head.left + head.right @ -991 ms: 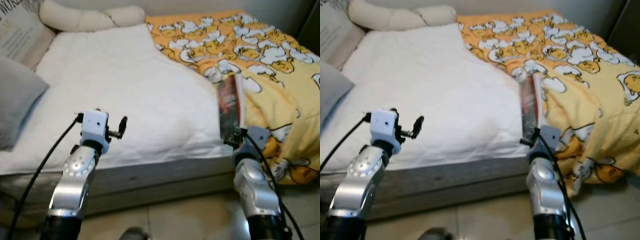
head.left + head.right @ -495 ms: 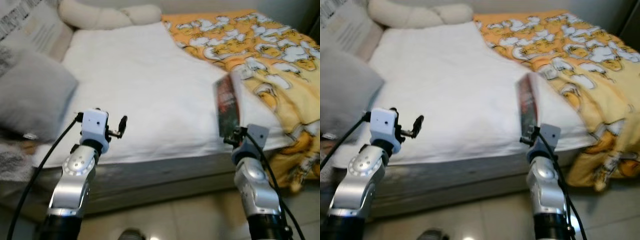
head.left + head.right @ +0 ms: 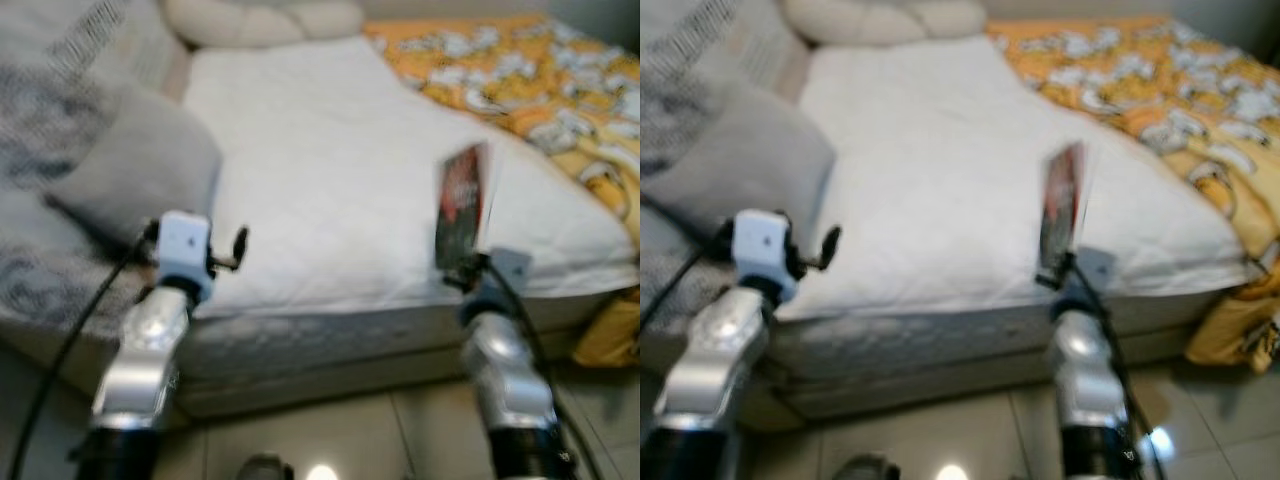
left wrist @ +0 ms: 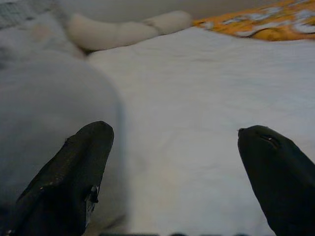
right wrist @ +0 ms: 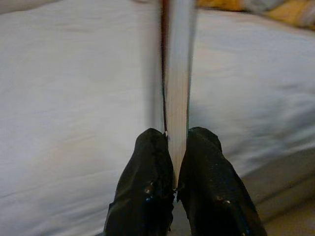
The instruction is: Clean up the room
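The right gripper (image 5: 173, 162) pinches the lower edge of a book (image 3: 461, 205), holding it upright above the near edge of the bed (image 3: 330, 170). The book's cover is dark with red; its writing is too blurred to read. The left gripper (image 4: 174, 162) hovers with fingers spread wide near the bed's near left corner, beside a grey pillow (image 3: 140, 175). A yellow patterned blanket (image 3: 540, 85) covers the bed's far right side.

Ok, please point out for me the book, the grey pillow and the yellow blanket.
book (image 3: 461, 205): left eye view, on its dark red cover.
grey pillow (image 3: 140, 175): left eye view, middle of its face.
yellow blanket (image 3: 1160, 70): right eye view, on its patterned top.
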Robot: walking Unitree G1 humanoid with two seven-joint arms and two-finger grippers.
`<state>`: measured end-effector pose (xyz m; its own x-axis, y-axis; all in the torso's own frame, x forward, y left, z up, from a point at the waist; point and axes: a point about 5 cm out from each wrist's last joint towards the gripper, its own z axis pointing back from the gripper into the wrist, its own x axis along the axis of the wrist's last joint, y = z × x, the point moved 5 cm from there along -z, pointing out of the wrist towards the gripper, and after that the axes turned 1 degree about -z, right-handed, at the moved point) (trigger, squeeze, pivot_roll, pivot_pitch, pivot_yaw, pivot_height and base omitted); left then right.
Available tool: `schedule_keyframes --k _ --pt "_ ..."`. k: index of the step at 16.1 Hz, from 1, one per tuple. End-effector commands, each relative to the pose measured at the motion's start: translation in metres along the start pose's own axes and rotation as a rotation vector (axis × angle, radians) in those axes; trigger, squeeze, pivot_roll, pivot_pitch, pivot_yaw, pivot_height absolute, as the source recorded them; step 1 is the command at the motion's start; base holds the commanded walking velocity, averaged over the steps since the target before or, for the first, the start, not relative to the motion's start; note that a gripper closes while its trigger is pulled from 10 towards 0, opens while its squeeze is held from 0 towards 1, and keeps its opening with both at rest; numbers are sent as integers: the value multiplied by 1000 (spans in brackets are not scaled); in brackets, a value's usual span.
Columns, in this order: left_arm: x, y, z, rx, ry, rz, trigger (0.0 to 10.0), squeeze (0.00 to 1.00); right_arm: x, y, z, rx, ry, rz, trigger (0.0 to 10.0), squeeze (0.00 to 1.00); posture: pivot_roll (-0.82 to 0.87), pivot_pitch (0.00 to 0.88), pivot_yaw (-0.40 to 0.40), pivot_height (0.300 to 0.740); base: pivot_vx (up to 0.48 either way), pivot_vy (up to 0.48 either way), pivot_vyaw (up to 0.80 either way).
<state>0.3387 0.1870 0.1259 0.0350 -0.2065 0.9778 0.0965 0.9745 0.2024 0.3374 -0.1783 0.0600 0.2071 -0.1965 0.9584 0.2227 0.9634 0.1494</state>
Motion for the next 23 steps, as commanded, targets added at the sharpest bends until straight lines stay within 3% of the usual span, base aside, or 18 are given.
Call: schedule_keyframes --k 1,10,12,20,23 --pt "3 -4 -1 -10 -13 4 10000 0 20 -1 -3 5 -67 13 10000 0 181 0 21 740 0 0 0" --pt "4 -5 -2 -22 -19 18 10000 0 21 1 -4 13 -71 58 10000 0 183 0 22 740 203 0 267" --pt "4 -5 -2 -23 -19 18 10000 0 21 8 -4 56 -72 77 10000 0 183 0 22 740 339 0 0" --pt "4 -5 -1 -24 -17 17 10000 0 16 25 -3 153 -50 134 10000 0 185 0 20 740 344 0 800" --pt "4 -6 -1 -27 -16 14 10000 0 12 33 -2 195 -38 130 10000 0 187 0 18 740 347 0 0"
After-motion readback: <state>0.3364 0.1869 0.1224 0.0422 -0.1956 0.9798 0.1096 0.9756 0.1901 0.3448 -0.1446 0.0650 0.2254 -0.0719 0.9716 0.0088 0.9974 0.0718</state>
